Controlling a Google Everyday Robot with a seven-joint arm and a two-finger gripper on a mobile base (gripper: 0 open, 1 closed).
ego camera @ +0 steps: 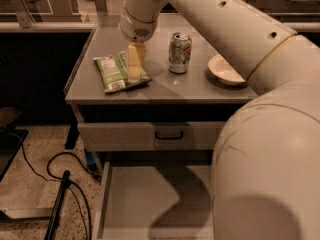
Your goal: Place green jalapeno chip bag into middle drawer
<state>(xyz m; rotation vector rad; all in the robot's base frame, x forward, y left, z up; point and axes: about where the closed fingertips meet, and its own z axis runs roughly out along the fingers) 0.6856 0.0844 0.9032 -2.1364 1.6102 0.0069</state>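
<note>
Single view, set high and tilted steeply down at the front of a cabinet. The lens sits close behind the robot's own arm [240, 39], which sweeps in from the lower right, bulks large and near, and covers much of the frame's right side. The countertop [190, 89] fills the upper half at middling range. The middle drawer [140, 204], pulled open, lies almost directly below the lens and is cut by the bottom edge. The gripper [134, 73] hangs upper left of centre, at the green jalapeno chip bag [114, 74]. Floor shows lower left.
</note>
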